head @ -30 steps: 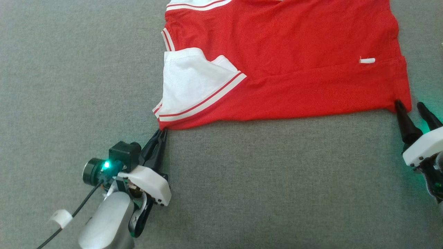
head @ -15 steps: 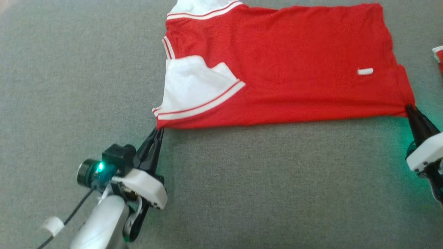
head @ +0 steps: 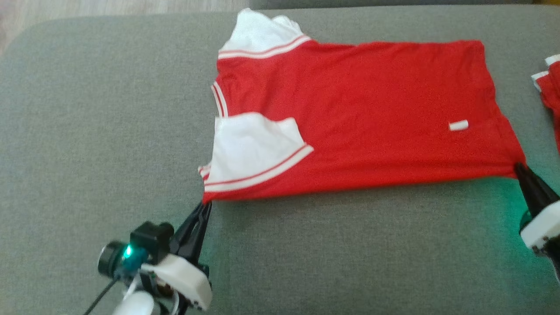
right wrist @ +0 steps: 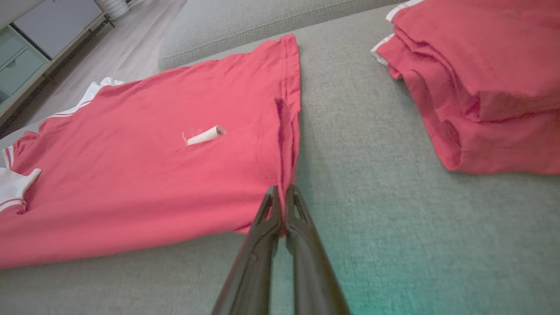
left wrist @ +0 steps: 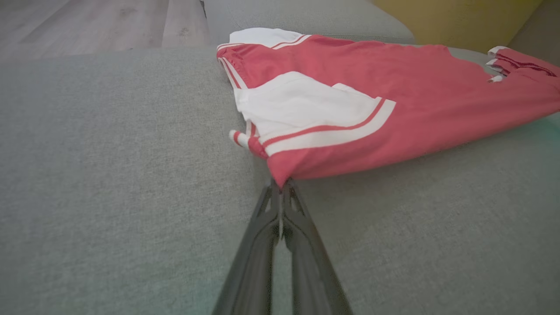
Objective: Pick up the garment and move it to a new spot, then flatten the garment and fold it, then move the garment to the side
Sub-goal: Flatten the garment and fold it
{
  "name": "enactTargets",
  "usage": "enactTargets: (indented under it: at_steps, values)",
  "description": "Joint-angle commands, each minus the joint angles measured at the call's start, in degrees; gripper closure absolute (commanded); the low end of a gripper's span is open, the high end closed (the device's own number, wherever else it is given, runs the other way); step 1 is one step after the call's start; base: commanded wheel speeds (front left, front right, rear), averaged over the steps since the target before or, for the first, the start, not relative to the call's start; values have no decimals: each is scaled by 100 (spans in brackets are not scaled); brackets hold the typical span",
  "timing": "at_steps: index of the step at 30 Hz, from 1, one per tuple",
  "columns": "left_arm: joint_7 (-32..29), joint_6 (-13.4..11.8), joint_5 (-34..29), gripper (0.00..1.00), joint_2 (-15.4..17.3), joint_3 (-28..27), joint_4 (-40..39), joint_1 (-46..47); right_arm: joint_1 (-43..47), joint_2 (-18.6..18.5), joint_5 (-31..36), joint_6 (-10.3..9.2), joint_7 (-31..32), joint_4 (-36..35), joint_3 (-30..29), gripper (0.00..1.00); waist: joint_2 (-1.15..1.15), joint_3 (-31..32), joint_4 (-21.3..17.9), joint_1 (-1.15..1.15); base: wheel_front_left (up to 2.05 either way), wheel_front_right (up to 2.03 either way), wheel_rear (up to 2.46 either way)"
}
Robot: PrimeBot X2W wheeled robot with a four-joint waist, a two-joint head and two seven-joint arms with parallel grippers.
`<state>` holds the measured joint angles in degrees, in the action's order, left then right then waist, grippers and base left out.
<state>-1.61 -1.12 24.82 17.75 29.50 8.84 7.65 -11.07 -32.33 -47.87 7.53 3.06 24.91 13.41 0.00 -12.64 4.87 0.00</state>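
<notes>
The garment (head: 358, 118) is a red shirt with white sleeves and striped trim, folded lengthwise on the grey cushion (head: 109, 131). My left gripper (head: 207, 204) is shut on its near-left corner, just below the white sleeve (head: 249, 151); in the left wrist view the left gripper (left wrist: 280, 186) pinches that red corner (left wrist: 288, 168). My right gripper (head: 519, 167) is shut on the near-right hem corner, and in the right wrist view the right gripper (right wrist: 282, 192) clamps the hem edge (right wrist: 286, 144). A small white label (head: 458, 125) lies on the red cloth.
A stack of folded red garments (right wrist: 477, 83) lies on the cushion to the right, showing at the head view's right edge as red cloth (head: 551, 83). Wooden floor (left wrist: 87, 22) lies beyond the cushion's far-left edge. Grey cushion stretches to the left and near side.
My right gripper closed on the shirt's near-right corner. The head camera tilted up, so the shirt sits lower in view and the cushion's far edge shows. The left grip is unchanged.
</notes>
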Motion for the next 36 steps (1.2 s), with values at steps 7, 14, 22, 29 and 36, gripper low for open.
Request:
enactTargets:
  at_steps: [7,14,22,29,36]
  values:
    - [-205,-185,150,100,258,-126,-594,-537,598,-392,-116,-4,40,-306,-103,100,0,263,-2,0,0,0,0]
    - [-363,-241,200,100,298,34,-891,-916,1236,-471,-159,-4,138,-433,-275,100,0,431,69,0,0,0,0]
    - [-489,-192,285,100,322,152,-810,-1035,1711,-413,40,-4,207,-583,-617,100,0,483,42,0,0,0,0]
    - [-659,-95,265,0,356,307,-651,-949,1710,-204,356,-4,153,-708,-859,0,0,535,-13,0,0,0,0]
    - [-895,-93,323,0,591,68,-1064,-542,1722,-126,681,-4,-98,-1096,-1119,0,0,486,-40,0,0,0,0]
